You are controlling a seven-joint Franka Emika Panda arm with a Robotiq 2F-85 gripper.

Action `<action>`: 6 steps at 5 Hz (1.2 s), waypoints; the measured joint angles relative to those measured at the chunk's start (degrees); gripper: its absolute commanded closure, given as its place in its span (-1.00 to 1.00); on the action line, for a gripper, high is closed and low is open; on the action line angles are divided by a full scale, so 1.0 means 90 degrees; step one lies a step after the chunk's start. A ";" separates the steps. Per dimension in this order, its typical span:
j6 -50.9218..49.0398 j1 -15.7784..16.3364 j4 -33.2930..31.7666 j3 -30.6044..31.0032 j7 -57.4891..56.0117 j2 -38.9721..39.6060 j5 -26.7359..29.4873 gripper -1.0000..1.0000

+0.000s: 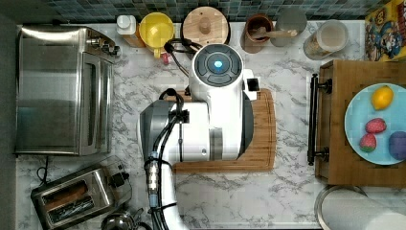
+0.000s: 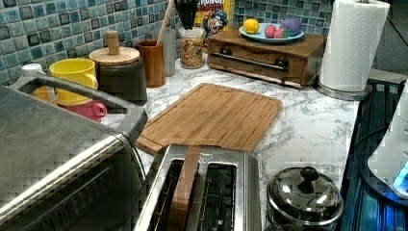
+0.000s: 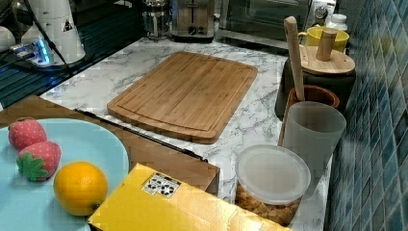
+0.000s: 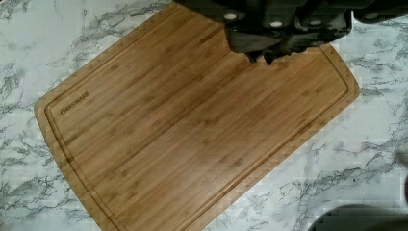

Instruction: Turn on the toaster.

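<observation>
We see one toaster point(image 1: 79, 195), a shiny two-slot model, at the top view's lower left corner of the marble counter point(image 1: 225, 196), with its black lever end turned toward the arm. In the left view, one slice of toast point(image 2: 185, 185) stands in the left view's left slot, and the other slot looks dark. One large toaster oven point(image 1: 62, 91) sits just beside the toaster, and one small lidded steel pot point(image 2: 304, 198) stands near it on the other side.

The single white arm point(image 1: 201, 120) hangs over the one bamboo cutting board point(image 4: 192, 125) in the middle of the counter, well apart from the toaster. In the wrist view the gripper point(image 4: 262, 57) shows as a dark mass above the board, holding nothing; we cannot tell how its jaws stand.

On the one pale blue plate point(image 3: 96, 139) we count two strawberries point(image 3: 31, 144) and one lemon point(image 3: 80, 187) in the right view. One paper towel roll point(image 2: 353, 43) stands at the left view's far right.
</observation>
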 measured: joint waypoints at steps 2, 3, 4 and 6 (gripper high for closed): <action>-0.0030 -0.0008 -0.0068 -0.0023 -0.0004 0.0066 -0.0011 1.00; 0.0183 -0.0016 -0.0143 -0.0031 -0.0310 0.0067 0.0005 1.00; 0.0881 0.0030 -0.0385 -0.0033 -0.1233 0.0015 0.0400 1.00; 0.1066 0.0155 -0.0777 0.0110 -0.2773 0.0007 0.1156 1.00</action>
